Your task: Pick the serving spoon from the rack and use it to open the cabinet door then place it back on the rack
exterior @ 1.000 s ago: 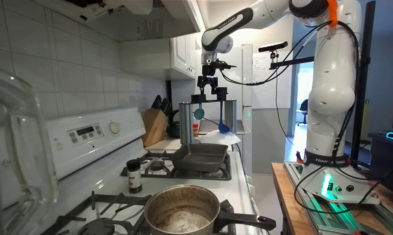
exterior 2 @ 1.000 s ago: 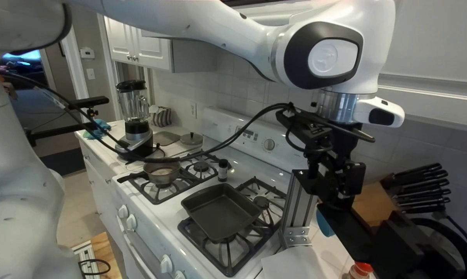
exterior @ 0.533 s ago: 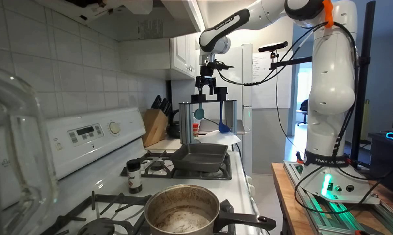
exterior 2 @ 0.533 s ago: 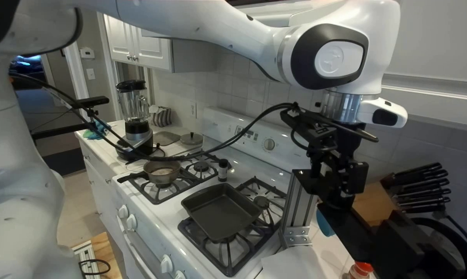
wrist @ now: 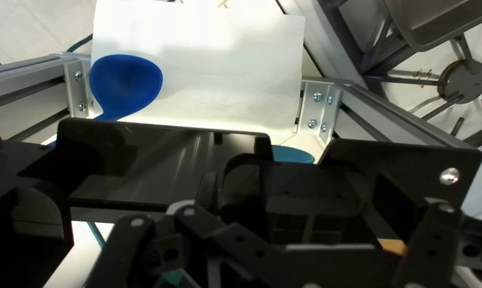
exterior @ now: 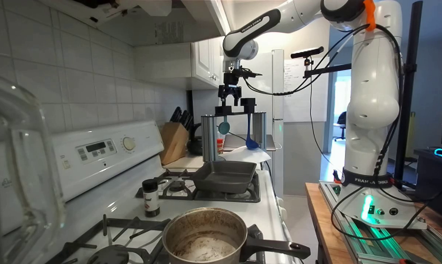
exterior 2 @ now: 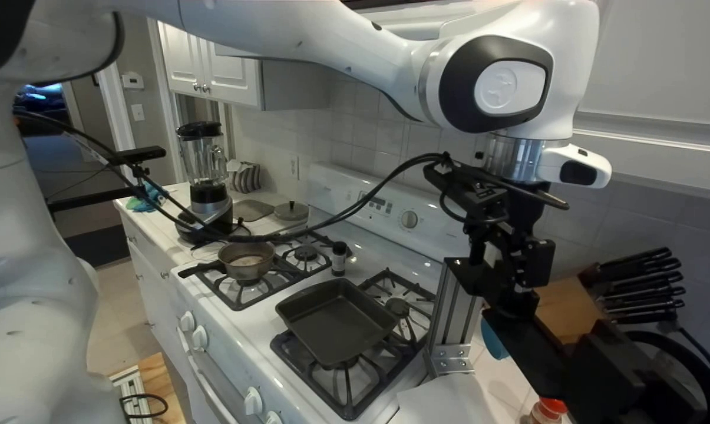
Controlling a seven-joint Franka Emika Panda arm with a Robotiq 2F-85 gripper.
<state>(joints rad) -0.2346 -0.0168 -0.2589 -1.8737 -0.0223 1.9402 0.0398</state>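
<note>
A dark blue spoon (exterior: 250, 143) and a smaller teal spoon (exterior: 224, 128) hang by black handle blocks from the metal-framed rack (exterior: 208, 137). The blue spoon's bowl also shows in the wrist view (wrist: 125, 84). The teal spoon's rim peeks out there (wrist: 292, 154), under its black block (wrist: 313, 182). I cannot tell which one is the serving spoon. My gripper (exterior: 230, 103) is open and empty, just above the rack top at the teal spoon's block. In the wrist view its fingers stand on either side of that block. The white cabinet door (exterior: 203, 58) with knobs is shut behind the arm.
A dark baking pan (exterior: 226, 176) and a saucepan (exterior: 206, 234) sit on the stove. A knife block (exterior: 174, 143) stands left of the rack. A red-capped jar (exterior 2: 548, 409) and white paper (exterior 2: 446, 403) lie under the rack. The range hood (exterior: 169, 25) hangs overhead.
In an exterior view, my gripper has shifted slightly left along the rack top, over the teal spoon's block. Its fingers stay open. The spoons and rack have not moved.
</note>
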